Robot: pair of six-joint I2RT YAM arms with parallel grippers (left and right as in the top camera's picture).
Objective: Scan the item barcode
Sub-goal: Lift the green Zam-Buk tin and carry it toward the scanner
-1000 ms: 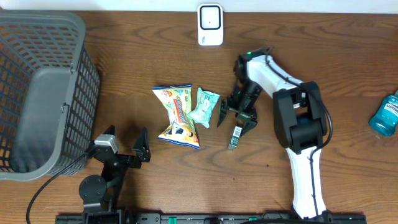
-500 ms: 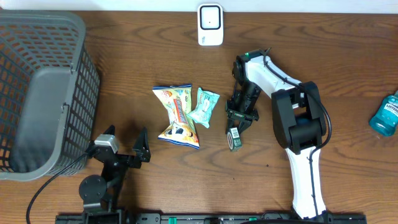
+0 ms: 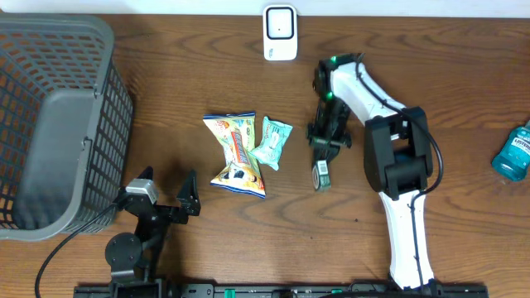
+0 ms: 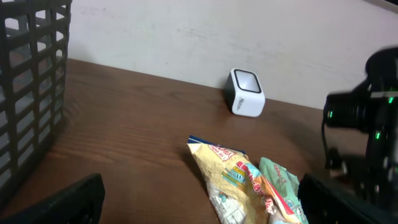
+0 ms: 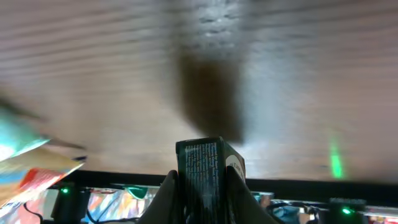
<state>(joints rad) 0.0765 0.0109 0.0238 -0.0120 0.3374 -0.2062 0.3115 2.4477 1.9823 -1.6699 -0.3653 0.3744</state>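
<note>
My right gripper has its fingers clamped on both sides of the small dark box. The box pokes out past the tips with a printed face toward the wrist camera, a little to the right of the teal packet and well short of the white scanner at the far edge of the table. My left gripper sits spread wide and empty near the front edge, close to the yellow snack bag, with the grey basket off to its left.
</note>
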